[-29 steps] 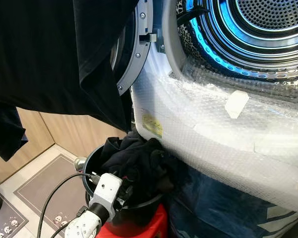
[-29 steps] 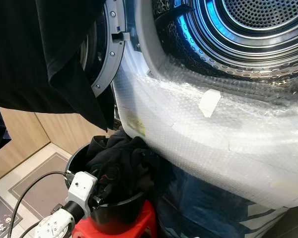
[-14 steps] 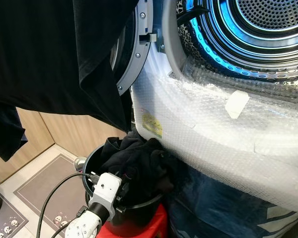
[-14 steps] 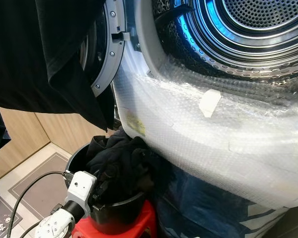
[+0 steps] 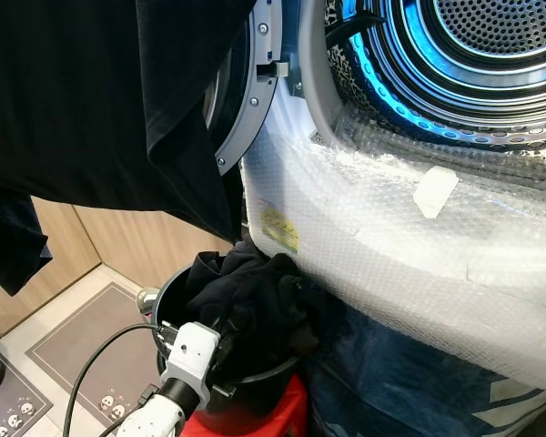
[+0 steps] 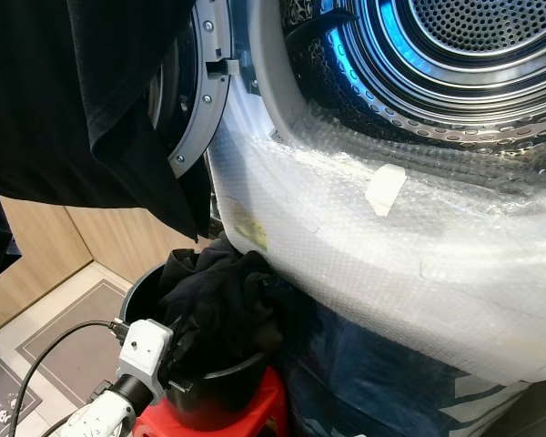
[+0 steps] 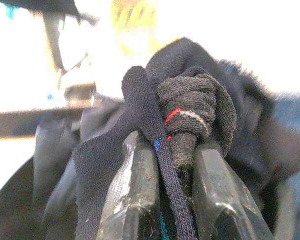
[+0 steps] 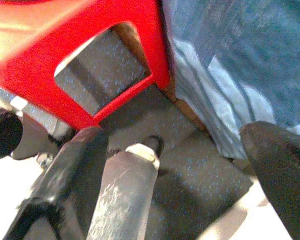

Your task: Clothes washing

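A large black garment (image 5: 91, 109) is hanging at the left, draping over the washer's open door. Below it, the left gripper (image 7: 162, 165) is reaching into the round black plastic bucket (image 5: 250, 401) on a red stool (image 6: 250, 410), its fingers nearly closed, pinching a dark knitted sock (image 7: 190, 112) from the dark laundry pile (image 5: 255, 296). The thin grip may be letting neighbouring pieces drag out and drop. To the right, the bubble-wrapped washer front (image 5: 409, 246) and steel drum (image 5: 473, 64) are standing open. The right gripper (image 8: 190, 170) is hanging spread wide by the stool. The bucket's depth is hidden.
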Motion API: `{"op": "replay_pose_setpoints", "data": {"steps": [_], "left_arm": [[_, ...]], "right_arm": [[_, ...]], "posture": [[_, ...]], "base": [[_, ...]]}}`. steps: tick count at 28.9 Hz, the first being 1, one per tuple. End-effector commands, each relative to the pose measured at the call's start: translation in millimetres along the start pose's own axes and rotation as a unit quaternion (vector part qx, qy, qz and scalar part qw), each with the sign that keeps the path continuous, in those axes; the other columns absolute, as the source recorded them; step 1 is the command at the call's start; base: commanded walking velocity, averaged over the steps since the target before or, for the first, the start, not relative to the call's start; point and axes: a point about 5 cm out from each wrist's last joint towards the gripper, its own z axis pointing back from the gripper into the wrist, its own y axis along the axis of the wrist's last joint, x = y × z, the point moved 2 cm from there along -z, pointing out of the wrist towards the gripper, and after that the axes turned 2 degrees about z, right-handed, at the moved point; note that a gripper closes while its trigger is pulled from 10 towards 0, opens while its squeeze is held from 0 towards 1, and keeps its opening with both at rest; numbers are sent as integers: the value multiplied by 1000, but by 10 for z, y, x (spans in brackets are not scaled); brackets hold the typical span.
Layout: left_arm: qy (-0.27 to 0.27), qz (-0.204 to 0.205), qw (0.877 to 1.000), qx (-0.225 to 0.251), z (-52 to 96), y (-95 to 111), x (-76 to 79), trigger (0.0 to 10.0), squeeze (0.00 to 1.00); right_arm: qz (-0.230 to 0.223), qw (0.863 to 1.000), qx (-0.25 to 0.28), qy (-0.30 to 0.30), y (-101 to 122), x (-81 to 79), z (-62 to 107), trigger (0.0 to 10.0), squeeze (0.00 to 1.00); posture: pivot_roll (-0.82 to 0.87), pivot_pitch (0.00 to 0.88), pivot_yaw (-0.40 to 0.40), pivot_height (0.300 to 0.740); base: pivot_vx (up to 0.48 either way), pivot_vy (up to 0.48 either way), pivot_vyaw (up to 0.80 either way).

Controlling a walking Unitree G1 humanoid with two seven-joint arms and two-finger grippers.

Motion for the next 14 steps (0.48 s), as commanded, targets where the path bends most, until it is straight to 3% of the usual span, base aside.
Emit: {"op": "replay_pose_setpoints", "data": {"steps": [1,2,3,4,8,9,11,14], "left_arm": [[-18,-13,999,44,0,155,50,2039,0],[-18,-16,999,48,-2,167,52,5882,0],[-19,-17,998,49,-3,171,52,5882,0],[-20,-17,998,55,-11,194,52,10000,0],[-35,-27,996,78,-44,280,78,10000,0],[-52,-33,994,89,-71,333,123,10000,0],[-72,-32,992,94,-100,371,177,10000,0],[-90,-26,991,97,-127,404,225,10000,0]], "right_arm": [[3,1000,14,15,49,18,8,10000,0],[4,1000,16,23,56,11,10,10000,0],[4,999,18,28,61,6,10,10000,0],[7,999,22,44,74,-12,12,10000,0],[29,993,34,107,125,-85,26,10000,0],[52,985,38,160,149,-147,48,10000,0],[74,975,39,206,163,-190,76,10000,0],[92,966,40,238,176,-208,103,10000,0]], "posture": [[77,0,-17,740],[75,0,-16,740],[75,0,-16,740],[71,0,-15,740],[63,0,-12,740],[55,0,-10,740],[51,0,-10,740],[47,0,-10,740]], "base": [[0,0,0],[0,0,0],[0,0,0],[0,0,0],[0,0,0],[0,0,0],[0,0,0],[0,0,0]]}}
